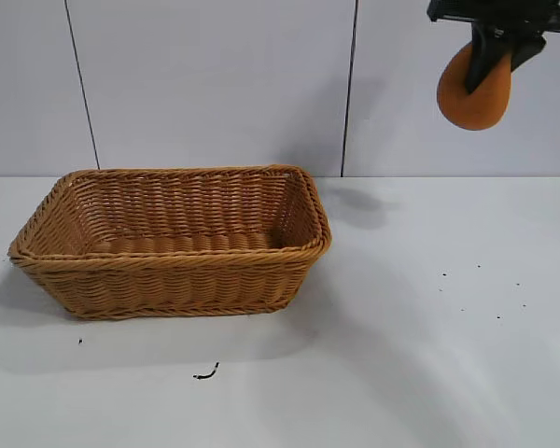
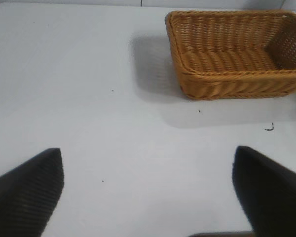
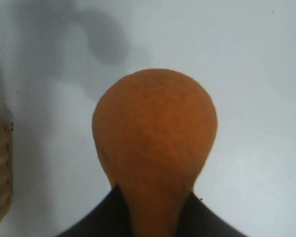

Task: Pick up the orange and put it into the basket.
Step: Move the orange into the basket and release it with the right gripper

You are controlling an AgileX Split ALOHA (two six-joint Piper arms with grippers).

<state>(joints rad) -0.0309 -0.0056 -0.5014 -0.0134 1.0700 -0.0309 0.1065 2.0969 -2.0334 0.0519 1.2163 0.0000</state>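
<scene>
The orange [image 1: 469,98] hangs high above the table [image 1: 448,373], clamped between the fingers of the right gripper [image 1: 490,61], to the right of the basket [image 1: 173,271] and well apart from it; the pick-up looks complete, while the carry across and the drop into the basket, which holds nothing, are not yet done. The left gripper [image 2: 148,192] hovers over bare table near the basket, fingers spread wide and grasping nothing. No brand, label or writing is visible anywhere
</scene>
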